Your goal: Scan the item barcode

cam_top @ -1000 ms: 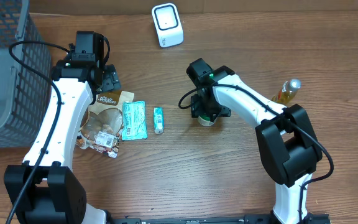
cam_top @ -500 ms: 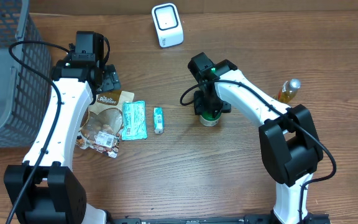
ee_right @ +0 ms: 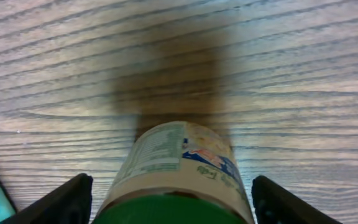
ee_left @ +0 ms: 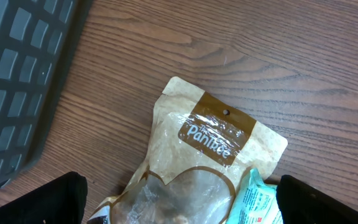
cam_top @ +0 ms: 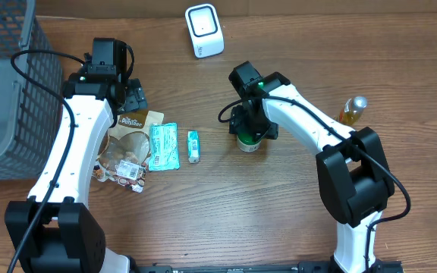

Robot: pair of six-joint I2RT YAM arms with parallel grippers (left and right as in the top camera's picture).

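The table [cam_top: 226, 220] carries a basket [cam_top: 6, 83] at its left edge and a white scanner [cam_top: 204, 30] at the far edge. The left gripper [ee_left: 182, 205] hangs above a snack pouch [ee_left: 197, 149] beside the basket with its fingers spread wide and nothing between them. The item to scan is the jar [ee_right: 179, 158], which stands upright near the middle of the table, well apart from the scanner. The right gripper [cam_top: 250, 127] sits directly over the jar, one finger on each side of the green lid [ee_right: 169, 214]. You cannot tell from these views whether the fingers press on the jar or only flank it. Treat the jar as rigid and fairly light. Expect its round wall and glossy label [ee_right: 160, 149] to slip or twist under a weak pinch. Take hold across the widest part of the body just under the lid, where the wall is likely stiffest. Keep the fingers off the printed panel. No barcode shows in any view, so expect to turn the jar before you present it to the scanner.
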